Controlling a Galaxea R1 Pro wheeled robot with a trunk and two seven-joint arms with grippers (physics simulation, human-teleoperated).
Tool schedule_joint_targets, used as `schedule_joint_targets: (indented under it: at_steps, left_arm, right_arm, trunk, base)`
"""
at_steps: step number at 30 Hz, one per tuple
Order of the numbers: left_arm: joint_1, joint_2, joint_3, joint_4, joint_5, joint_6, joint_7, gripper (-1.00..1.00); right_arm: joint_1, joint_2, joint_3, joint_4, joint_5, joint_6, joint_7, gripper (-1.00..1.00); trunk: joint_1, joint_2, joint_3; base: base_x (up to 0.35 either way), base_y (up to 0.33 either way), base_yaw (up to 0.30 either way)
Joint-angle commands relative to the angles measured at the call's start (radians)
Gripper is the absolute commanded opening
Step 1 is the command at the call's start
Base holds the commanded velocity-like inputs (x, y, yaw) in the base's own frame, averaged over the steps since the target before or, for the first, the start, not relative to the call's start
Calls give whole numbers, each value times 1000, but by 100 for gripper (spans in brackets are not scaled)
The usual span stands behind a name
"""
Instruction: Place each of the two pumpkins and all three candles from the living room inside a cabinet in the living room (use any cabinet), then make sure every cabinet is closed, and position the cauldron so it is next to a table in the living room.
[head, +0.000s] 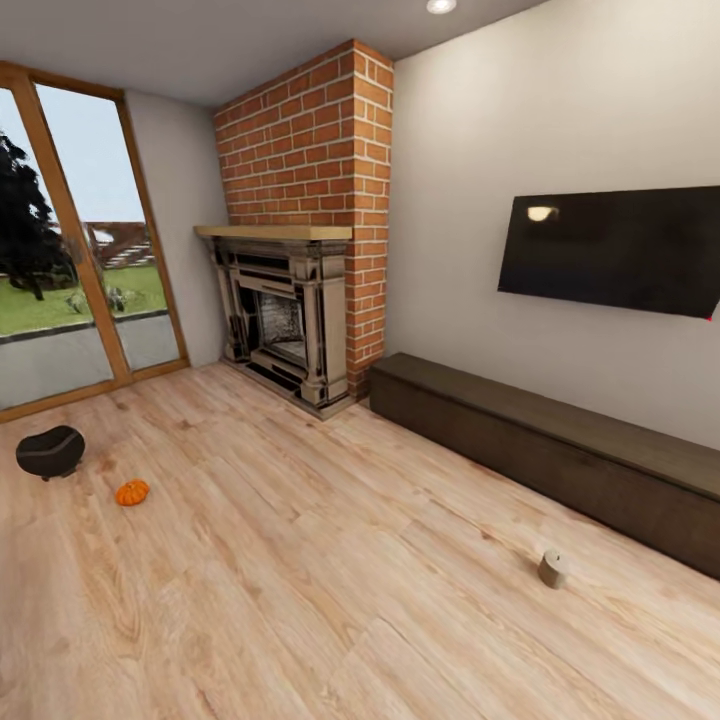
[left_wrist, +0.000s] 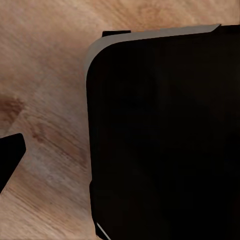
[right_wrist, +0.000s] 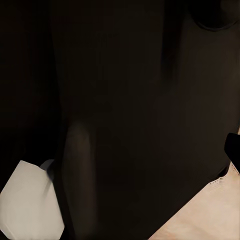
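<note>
From the head view, the cauldron (head: 50, 451) is sitting on the wood floor (head: 300, 560) at about nine o'clock, with one pumpkin (head: 132, 492) lying just beside it toward four o'clock. A single candle (head: 553, 568) is standing upright at four o'clock, near the front of the long dark cabinet (head: 560, 455), whose fronts are all looking shut. A brick fireplace (head: 300, 300) is rising at twelve o'clock. Both wrist views are showing dark robot bodywork over the floor; I cannot tell how either arm's fingers are set.

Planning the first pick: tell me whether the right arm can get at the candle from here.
Probably not yet. The candle stands alone on open floor before the cabinet, nothing blocking it, but no arm shows near it; the base likely must approach.
</note>
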Motion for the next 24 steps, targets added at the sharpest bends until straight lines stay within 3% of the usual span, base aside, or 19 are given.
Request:
schedule_joint_targets:
  at_steps: [1, 24]
  left_arm:
    - [-1, 0, -2, 1, -1, -4, -1, 100]
    - [-1, 0, -2, 1, -1, -3, -1, 100]
  right_arm:
    - [0, 0, 0, 0, 0, 0, 0, 100]
    - [0, -1, -2, -1, 0, 0, 0, 100]
  trunk:
    - [1, 0, -1]
    - [1, 0, -1]
  base:
    - [318, 14, 0]
    - [333, 1, 0]
